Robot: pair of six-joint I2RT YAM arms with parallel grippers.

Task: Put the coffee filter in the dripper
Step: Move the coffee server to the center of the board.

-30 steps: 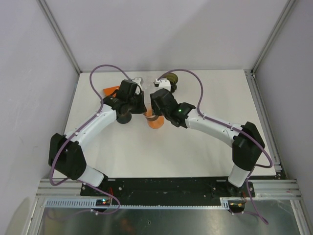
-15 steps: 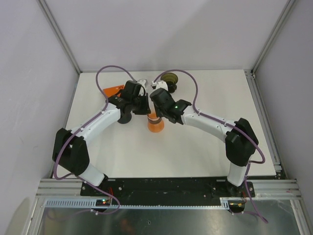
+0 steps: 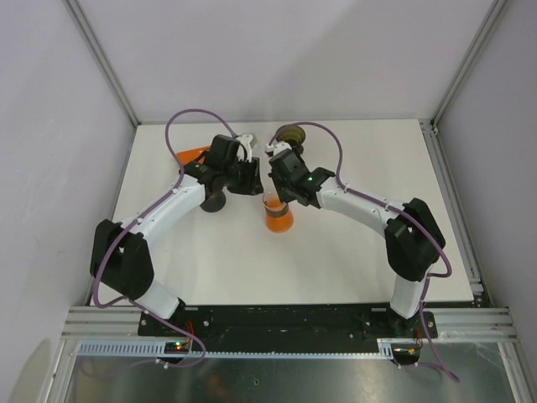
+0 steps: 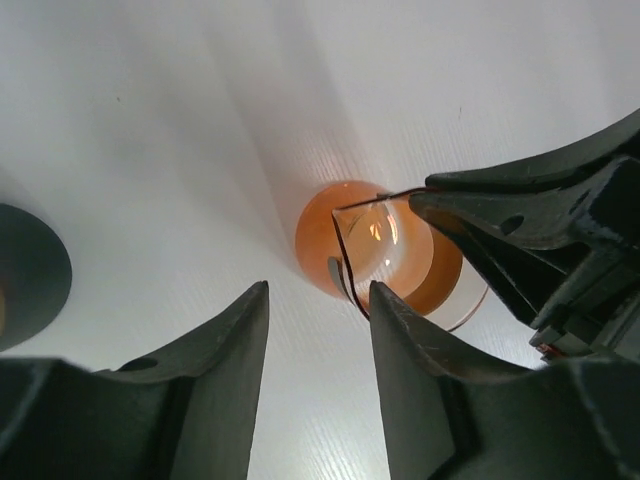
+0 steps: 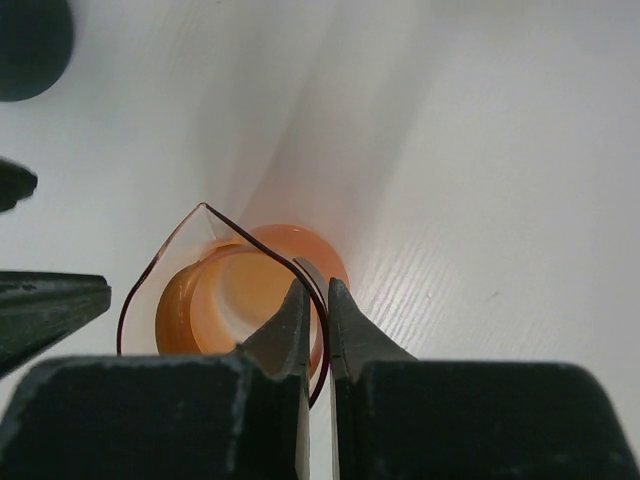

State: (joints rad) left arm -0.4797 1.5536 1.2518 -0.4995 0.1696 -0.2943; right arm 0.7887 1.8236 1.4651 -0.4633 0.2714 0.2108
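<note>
While left tool [image 4: 318, 290] half open, right tool [image 5: 317, 287] tight on coffee filter [image 5: 215, 270].

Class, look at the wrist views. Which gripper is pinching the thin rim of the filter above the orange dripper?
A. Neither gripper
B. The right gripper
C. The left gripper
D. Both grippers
B: in the right wrist view the right gripper has its jaws shut on the rim of the filter over the dripper, while the left gripper stands open.
</note>
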